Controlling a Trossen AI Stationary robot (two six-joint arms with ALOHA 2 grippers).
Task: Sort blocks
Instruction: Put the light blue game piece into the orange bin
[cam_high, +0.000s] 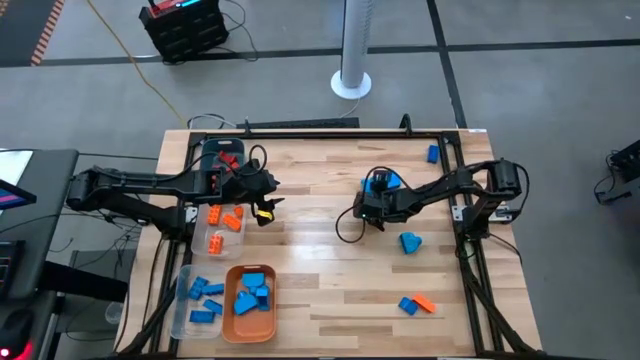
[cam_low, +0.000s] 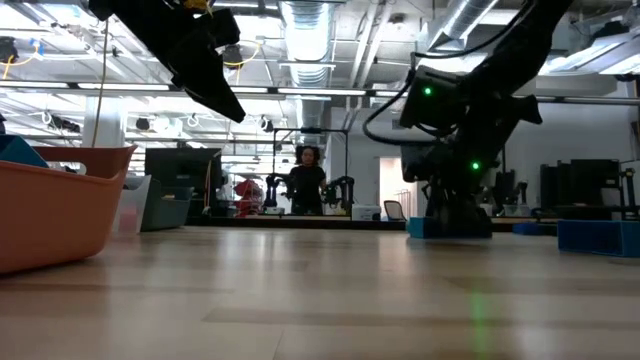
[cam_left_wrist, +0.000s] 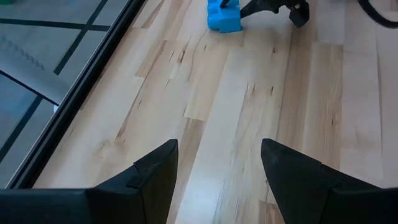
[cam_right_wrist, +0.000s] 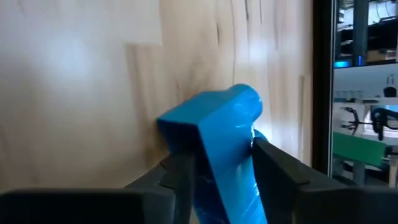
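Between the right tool's (cam_right_wrist: 217, 171) narrow fingers sits a blue block (cam_right_wrist: 214, 149), seemingly gripped.

No readable text, labels, brands, numbers or signs in any view. Nothing legible on the blocks, bins, table or arms, and things in the room behind are too small and blurred to read.

Right gripper (cam_high: 374, 200) apparently over a blue block (cam_high: 385, 181).
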